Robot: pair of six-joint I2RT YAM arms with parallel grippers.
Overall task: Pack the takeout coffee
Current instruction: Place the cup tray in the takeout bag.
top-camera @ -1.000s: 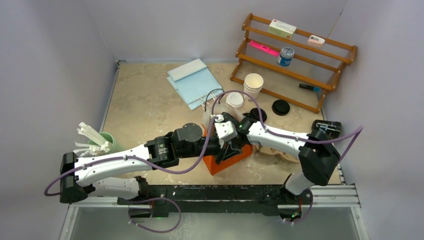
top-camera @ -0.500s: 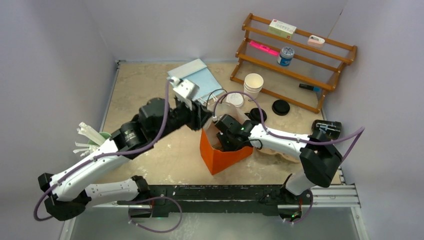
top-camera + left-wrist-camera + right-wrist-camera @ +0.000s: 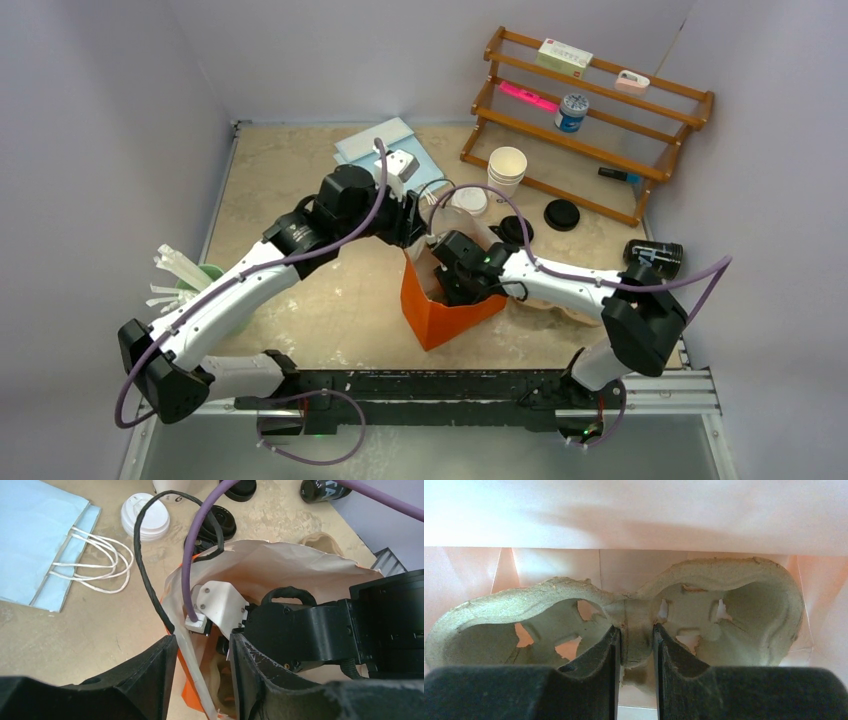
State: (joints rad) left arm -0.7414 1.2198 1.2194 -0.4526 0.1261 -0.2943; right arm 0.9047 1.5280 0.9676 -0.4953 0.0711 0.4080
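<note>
While right fingers (image 3: 599,655) pinch the pulp carrier (image 3: 634,612) inside the orange bag (image 3: 440,315), left fingers (image 3: 145,672) stand spread.

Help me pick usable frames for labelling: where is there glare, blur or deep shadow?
Top external: even light, sharp. Left wrist: scene sharp, left hand dark and soft. Right wrist: bag wall washed out above, pulp carrier sharp, right hand nearly black.

Our left arm (image 3: 250,285) stretches toward one o'clock, with our left hand (image 3: 202,677) tipped downward, fingers parted. Our right arm (image 3: 560,280) reaches toward ten o'clock, our right hand (image 3: 636,655) pinching the pulp carrier (image 3: 729,597) at its middle bridge.
</note>
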